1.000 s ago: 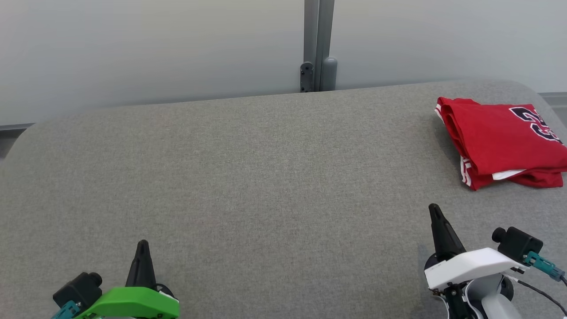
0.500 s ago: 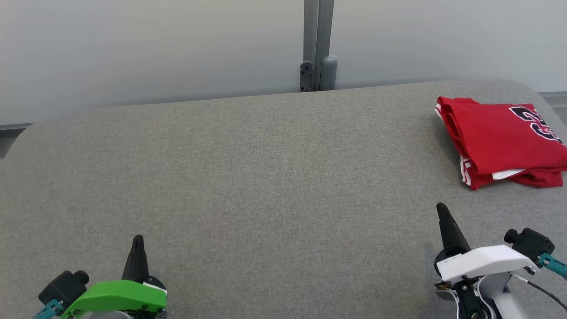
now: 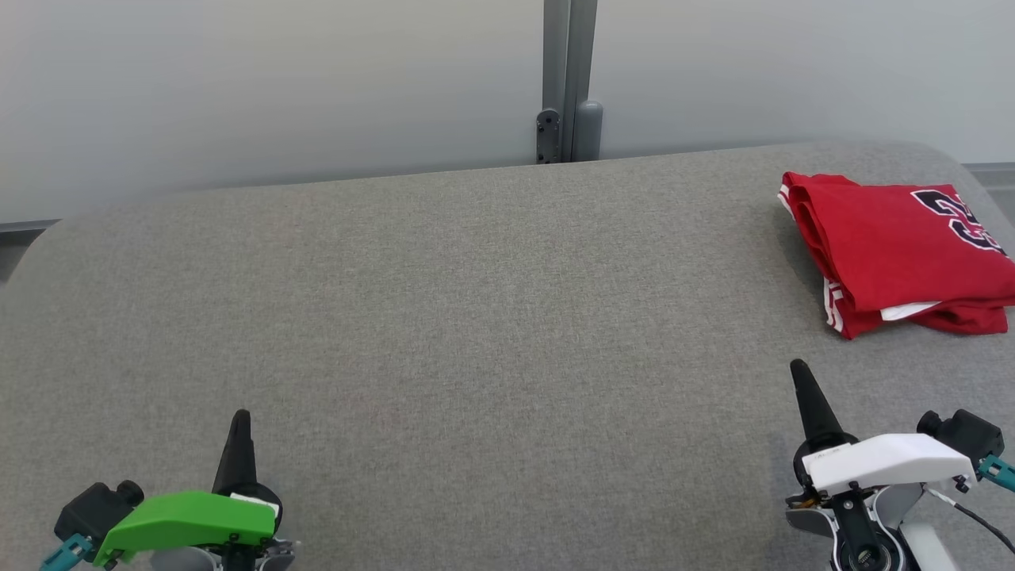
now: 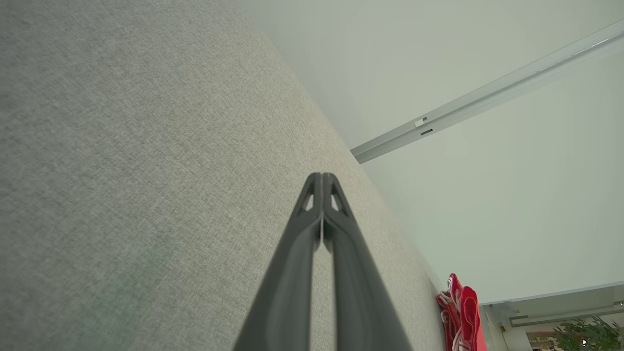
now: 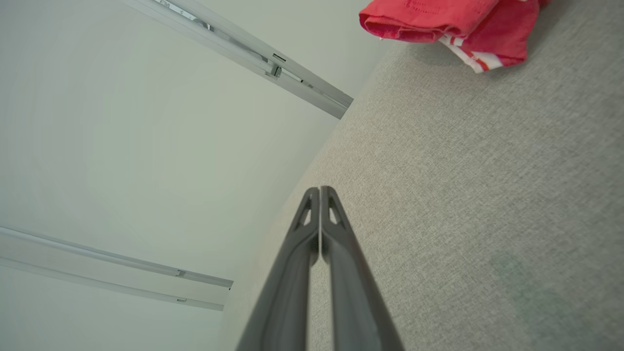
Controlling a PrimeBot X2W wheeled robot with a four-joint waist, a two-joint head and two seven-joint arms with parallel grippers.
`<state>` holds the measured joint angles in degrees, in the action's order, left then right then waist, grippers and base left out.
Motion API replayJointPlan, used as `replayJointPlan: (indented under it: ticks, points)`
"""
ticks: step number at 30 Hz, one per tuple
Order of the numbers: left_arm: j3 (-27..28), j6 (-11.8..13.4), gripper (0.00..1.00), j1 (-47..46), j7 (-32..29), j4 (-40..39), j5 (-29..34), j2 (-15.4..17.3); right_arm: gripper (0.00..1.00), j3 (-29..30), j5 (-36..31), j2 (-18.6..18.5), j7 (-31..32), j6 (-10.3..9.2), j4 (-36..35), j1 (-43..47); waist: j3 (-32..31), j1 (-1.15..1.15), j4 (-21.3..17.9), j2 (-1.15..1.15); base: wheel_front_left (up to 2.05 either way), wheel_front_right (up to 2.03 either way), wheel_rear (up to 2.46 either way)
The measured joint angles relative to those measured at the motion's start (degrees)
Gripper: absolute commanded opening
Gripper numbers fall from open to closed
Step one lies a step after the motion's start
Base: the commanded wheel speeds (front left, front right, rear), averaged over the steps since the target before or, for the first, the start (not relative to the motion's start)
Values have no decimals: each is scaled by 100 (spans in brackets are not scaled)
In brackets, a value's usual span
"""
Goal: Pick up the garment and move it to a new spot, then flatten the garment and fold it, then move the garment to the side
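**Item 1: garment** (image 3: 896,254). Red jersey with dark numerals and white-striped trim, folded into a compact stack.
- Location: upper right of the head view, cut by the right frame edge. It lies on the worktop (image 3: 476,317) near the rounded far-right corner.
- Condition: the layers are uneven along the lower edge, and a white slip of fabric shows there.

**Item 2: left gripper** (image 3: 241,420). Lower left of the head view, green housing. The fingers are pressed together tip to tip with nothing between them. It is well apart from the garment.

**Item 3: right gripper** (image 3: 799,374). Lower right, white housing. The fingers are likewise closed and empty, pointing up the frame. It is near the garment's lower edge but not touching it.

**Item 4: worktop.** Grey woven cover with rounded corners.

**Status (judged).** The fold and the placement to the side look complete, so little or nothing is left to do.

**Hazards (judged).**
- The garment sits close to the corner, and the margin beyond the frame edge cannot be told. A nudge toward the right could slide it over the rim.
- The right gripper is the nearer one. Any travel up the frame with closed tips would plough into the loose lower layers and open the fold.
- A re-grasp that catches only the top layer would lift it and undo the stack.
- If the stack is pushed rather than lifted, the woven cover may drag at the bottom layer and skew the stack.
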<state>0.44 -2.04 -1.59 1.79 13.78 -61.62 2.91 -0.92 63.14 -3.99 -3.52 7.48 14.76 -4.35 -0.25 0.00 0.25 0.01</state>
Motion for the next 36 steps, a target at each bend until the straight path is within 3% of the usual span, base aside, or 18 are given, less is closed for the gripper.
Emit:
replayJointPlan:
  ticks: [36]
  points:
    - [368,-315,0,-259,-502,18,-1817,-4,0,345,1829,-3,527,0,-38,-74,23,0,-13,-1,0,0,0]
